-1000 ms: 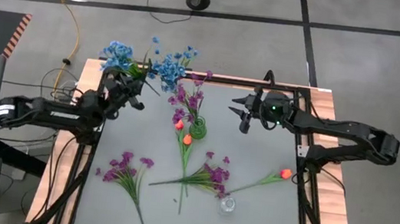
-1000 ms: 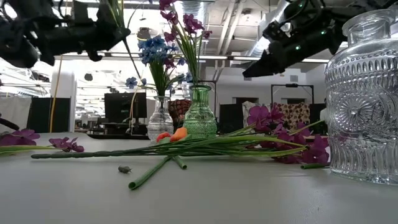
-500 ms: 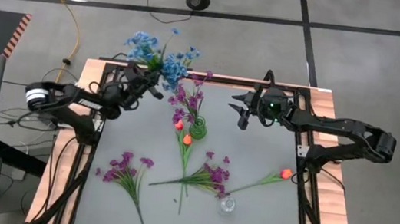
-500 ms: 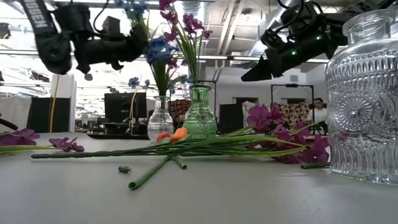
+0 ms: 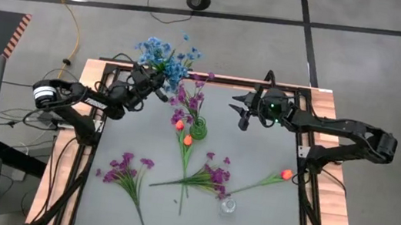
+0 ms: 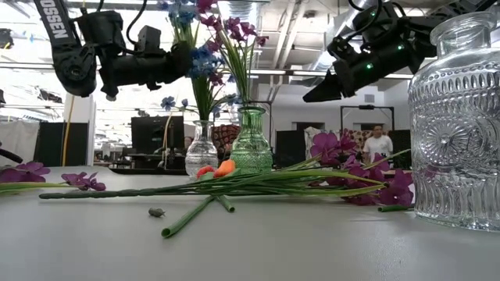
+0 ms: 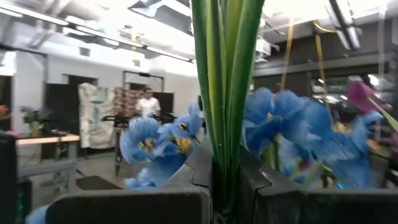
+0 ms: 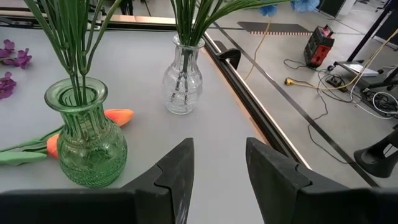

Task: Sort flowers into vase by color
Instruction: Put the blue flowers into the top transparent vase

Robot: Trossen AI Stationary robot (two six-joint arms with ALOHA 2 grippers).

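Table: grey top carrying loose purple-magenta sprigs and orange-red tulip buds.
Left pincer: at the far edge, raised, pinching the green stems of a blue flower sprig above the small clear vase.
Right pincer: hovering beside the green vase, fingers spread, holding nothing.
Green vase: holds purple sprigs.

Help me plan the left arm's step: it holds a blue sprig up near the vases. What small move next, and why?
Probably open the left gripper to let the blue sprig go into the clear vase, which already holds blue flowers. The left gripper is shut on its stems, raised above the table near that vase. The green vase holds purple ones.
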